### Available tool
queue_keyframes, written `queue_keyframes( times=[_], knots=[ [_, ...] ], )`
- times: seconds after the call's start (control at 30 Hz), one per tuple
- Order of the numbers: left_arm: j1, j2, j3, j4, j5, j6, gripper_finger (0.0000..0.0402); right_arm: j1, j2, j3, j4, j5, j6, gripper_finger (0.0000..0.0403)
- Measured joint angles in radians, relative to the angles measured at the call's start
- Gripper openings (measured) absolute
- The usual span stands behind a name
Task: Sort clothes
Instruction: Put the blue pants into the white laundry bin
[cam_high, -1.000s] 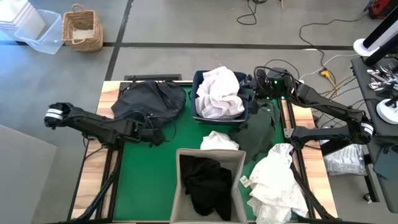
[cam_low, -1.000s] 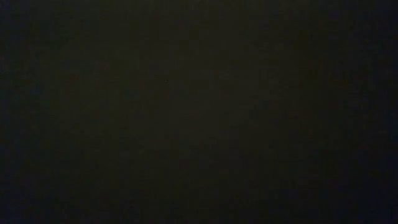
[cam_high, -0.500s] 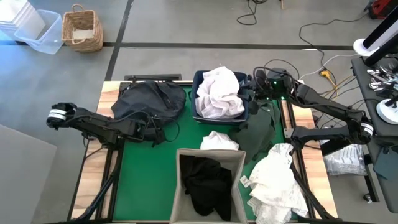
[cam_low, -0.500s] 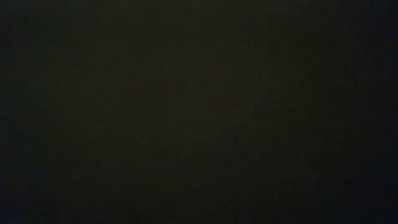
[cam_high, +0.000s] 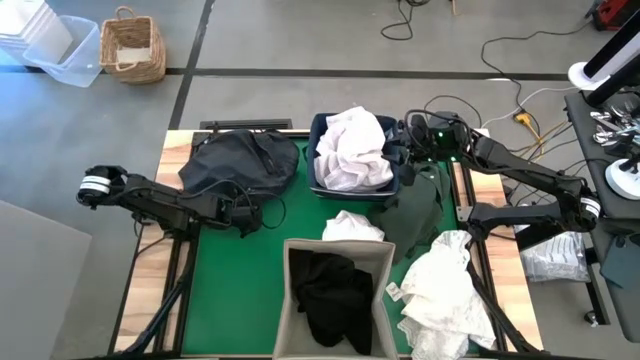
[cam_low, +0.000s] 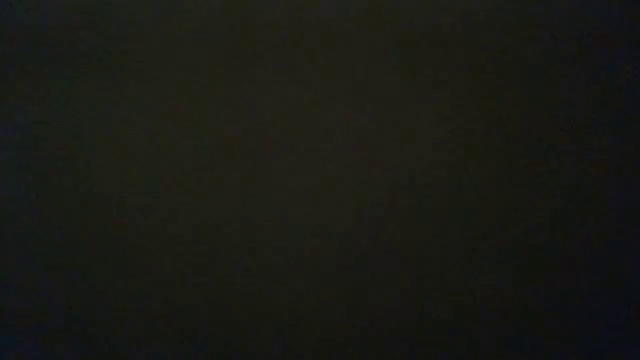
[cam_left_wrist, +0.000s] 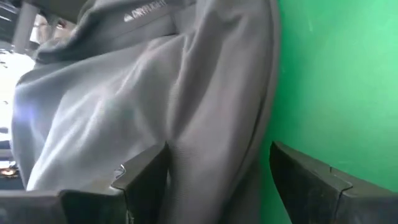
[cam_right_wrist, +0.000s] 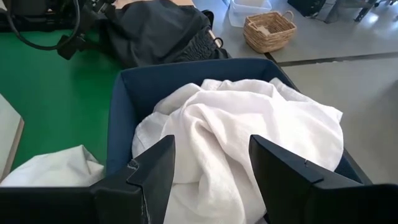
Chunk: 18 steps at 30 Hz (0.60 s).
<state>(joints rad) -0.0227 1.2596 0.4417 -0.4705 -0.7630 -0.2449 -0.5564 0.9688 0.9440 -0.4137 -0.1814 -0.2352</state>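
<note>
Sorting looked roughly half finished, judged by where the garments lay around the navy blue bin (cam_high: 322, 128) at the far middle of the green mat (cam_high: 240, 280). That bin already held a heaped white garment (cam_high: 350, 148), and the beige fabric bin (cam_high: 290, 300) on the near side of it held a black garment (cam_high: 330, 292), so whites and darks each seemed to have a home. Left out were a small white piece (cam_high: 352, 226) on the mat between the two bins, a larger crumpled white garment (cam_high: 445, 290) near and to the right of the navy bin, a dark green garment (cam_high: 415, 205) just beside its right wall, and a charcoal grey garment (cam_high: 240, 162) just beside its left wall. The left gripper (cam_high: 243, 213) sat at the near edge of that grey garment; in its wrist view the fingers (cam_left_wrist: 146, 177) stood apart with grey fabric between them, not pinched, so nothing appeared held. The right gripper (cam_high: 400, 152) hovered at the navy bin's right rim, its jaws parted and empty above the white heap. The low view was dark and showed nothing.
</note>
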Motion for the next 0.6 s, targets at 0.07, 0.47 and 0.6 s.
queue_keyframes(
  times=[0.07,0.47,0.6],
  knots=[
    [0.001,-0.001,-0.006,0.024,-0.017,0.012,0.0254,0.0,0.0,0.0,0.0,0.0,0.0,0.0199],
    [0.041,-0.002,-0.026,0.068,-0.013,-0.026,0.0156,0.0,0.0,0.0,0.0,0.0,0.0,0.0199],
    [0.041,-0.002,-0.026,0.079,-0.013,-0.029,0.0085,0.0,0.0,0.0,0.0,0.0,0.0,0.0199]
  ],
)
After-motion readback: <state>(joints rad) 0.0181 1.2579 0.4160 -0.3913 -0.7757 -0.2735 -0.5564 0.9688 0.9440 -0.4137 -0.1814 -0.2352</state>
